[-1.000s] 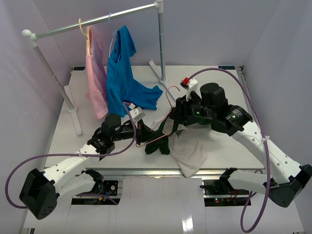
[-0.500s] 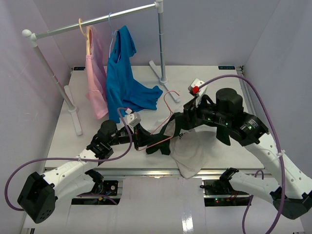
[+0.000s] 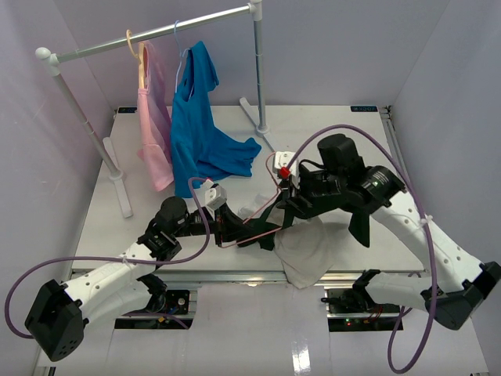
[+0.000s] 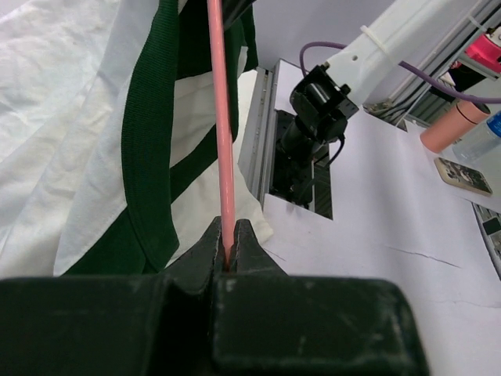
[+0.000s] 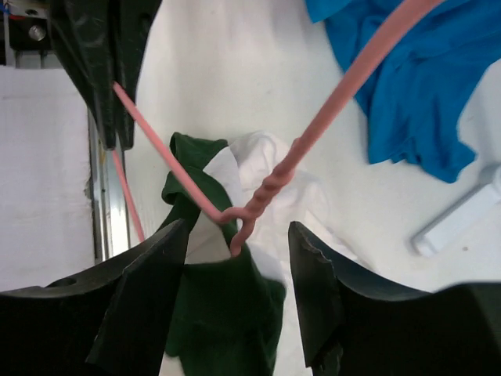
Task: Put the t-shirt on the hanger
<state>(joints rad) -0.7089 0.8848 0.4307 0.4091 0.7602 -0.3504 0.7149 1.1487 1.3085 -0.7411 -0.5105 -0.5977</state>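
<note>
The t-shirt, white with dark green sleeves, hangs from the hanger above the table's near edge. The thin pink hanger is held up, its hook pointing away from me. My left gripper is shut on the hanger's wire, with the shirt's green trim beside it. My right gripper is open. Its fingers straddle the hanger's twisted neck without touching it, just above the green fabric. The left gripper's fingers also show in the right wrist view.
A clothes rack stands at the back left. It carries a pale pink garment on a yellow hanger and a bright blue shirt, whose hem trails on the table. The rack's white feet rest on the table.
My right arm has swung back left and turned, bringing its open fingers around the hanger's neck. My left gripper has shifted slightly toward the table's near edge with the hanger still in it.
</note>
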